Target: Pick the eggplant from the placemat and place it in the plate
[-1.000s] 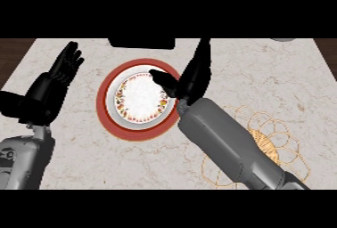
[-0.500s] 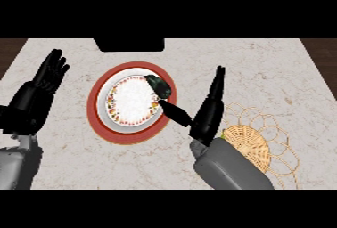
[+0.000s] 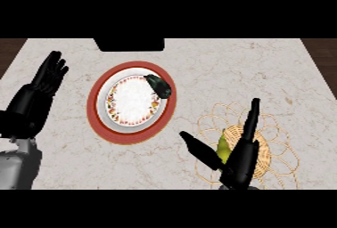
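Now, counter first. Plate left of centre; eggplant rests at its two o'clock rim. Placemat at five o'clock. Left hand spread at nine; right hand spread, empty. Eggplant probably light, smooth, slippery; grasp mid-body.

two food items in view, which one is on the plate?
The dark eggplant: it lies on the upper right rim of the red-bordered plate. The other, a yellow-green pear-like item, sits on the woven placemat, beside the open right hand.
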Controlling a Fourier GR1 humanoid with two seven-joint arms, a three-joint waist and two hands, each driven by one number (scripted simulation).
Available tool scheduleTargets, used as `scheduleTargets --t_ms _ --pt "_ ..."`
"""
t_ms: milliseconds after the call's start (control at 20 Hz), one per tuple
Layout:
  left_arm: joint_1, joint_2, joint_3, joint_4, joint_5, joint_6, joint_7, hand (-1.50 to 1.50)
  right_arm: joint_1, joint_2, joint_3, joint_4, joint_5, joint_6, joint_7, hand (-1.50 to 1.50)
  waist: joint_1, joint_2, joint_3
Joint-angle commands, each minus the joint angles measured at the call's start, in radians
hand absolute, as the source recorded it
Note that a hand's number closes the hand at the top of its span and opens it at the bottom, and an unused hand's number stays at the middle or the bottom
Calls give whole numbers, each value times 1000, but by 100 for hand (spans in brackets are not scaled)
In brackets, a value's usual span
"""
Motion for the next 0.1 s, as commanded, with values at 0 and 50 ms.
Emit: scheduleTargets --t_ms 0,50 --pt "-57 -28 -11 41 -16 15 17 0 150 -28 26 -133 85 85 -17 -150 -1 3 0" --pt "9 -22 5 44 -30 4 -65 0 121 -59 -25 -102 53 78 -28 -150 6 4 0"
